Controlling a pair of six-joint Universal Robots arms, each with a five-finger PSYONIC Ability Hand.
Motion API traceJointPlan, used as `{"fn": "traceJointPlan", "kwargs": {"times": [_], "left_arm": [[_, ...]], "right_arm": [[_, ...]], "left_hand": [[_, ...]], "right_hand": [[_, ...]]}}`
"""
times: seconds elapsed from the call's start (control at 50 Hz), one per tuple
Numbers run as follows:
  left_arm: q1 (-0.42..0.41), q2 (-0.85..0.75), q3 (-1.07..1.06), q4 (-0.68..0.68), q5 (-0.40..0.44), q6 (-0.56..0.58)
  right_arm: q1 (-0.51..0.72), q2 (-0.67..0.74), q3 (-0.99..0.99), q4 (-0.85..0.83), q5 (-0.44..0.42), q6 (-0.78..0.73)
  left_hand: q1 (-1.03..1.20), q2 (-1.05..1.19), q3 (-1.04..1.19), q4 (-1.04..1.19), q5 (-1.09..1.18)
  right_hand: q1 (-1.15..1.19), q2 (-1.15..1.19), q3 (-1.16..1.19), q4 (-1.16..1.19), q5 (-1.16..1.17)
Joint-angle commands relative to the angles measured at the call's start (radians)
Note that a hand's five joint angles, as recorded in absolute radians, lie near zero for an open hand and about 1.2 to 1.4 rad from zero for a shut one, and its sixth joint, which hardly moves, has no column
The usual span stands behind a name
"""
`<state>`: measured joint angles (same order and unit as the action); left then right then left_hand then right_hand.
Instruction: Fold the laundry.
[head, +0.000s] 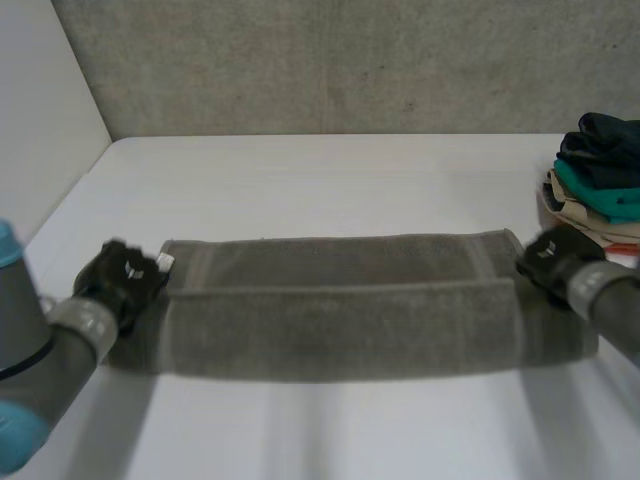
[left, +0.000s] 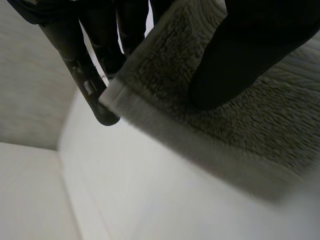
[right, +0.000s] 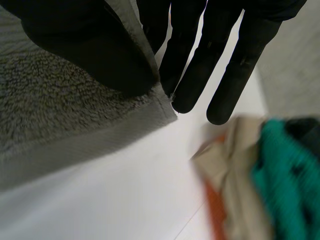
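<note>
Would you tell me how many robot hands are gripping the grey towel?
2. The left hand pinches one end corner of the grey towel; the right hand pinches the corner at the opposite end.

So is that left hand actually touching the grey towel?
Touching. The left wrist view shows the left hand pinching the towel at its corner, thumb on top, fingers beneath.

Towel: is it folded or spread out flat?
Folded: the towel has a top layer ending in a lengthwise edge over a lower layer.
</note>
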<state>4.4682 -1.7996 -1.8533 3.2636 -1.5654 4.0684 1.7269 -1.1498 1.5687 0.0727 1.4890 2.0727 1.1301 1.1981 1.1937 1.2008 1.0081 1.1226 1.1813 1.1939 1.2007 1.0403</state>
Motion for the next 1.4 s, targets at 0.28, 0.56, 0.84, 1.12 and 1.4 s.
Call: {"fn": "traceJointPlan", "kwargs": {"times": [0.28, 0.56, 0.84, 1.12, 1.4], "left_arm": [[-0.092, -0.636, 0.663, 0.281, -0.231, -0.032], [-0.158, -0.486, 0.565, 0.28, -0.235, -0.048], [-0.161, -0.199, 0.217, 0.285, -0.118, -0.259], [-0.165, -0.216, 0.175, 0.292, -0.105, -0.282], [-0.161, -0.156, 0.151, 0.291, -0.102, -0.282]], "right_arm": [[0.08, 0.496, -0.458, -0.473, 0.008, -0.002], [0.068, 0.224, -0.256, -0.43, 0.004, 0.331], [-0.081, 0.039, 0.013, -0.067, -0.174, 0.475], [-0.109, 0.165, 0.004, -0.223, -0.167, 0.446], [-0.358, -0.004, 0.109, -0.243, -0.016, 0.155]], "left_hand": [[0.266, 0.198, 0.203, 0.195, 0.214], [-0.956, -1.024, -1.019, -1.026, -1.008], [-0.956, -1.024, -1.019, -1.026, -1.008], [-0.956, -1.024, -1.019, -1.026, -1.008], [-0.956, -1.024, -1.019, -1.026, -1.008]], "right_hand": [[0.124, 0.065, 0.052, 0.045, 0.031], [-0.948, -1.007, -1.019, -1.026, -1.04], [-0.829, -0.888, -0.901, -0.907, -0.922], [-0.013, -0.072, -0.085, -0.092, -0.106], [0.274, 0.215, 0.202, 0.196, 0.181]]}}
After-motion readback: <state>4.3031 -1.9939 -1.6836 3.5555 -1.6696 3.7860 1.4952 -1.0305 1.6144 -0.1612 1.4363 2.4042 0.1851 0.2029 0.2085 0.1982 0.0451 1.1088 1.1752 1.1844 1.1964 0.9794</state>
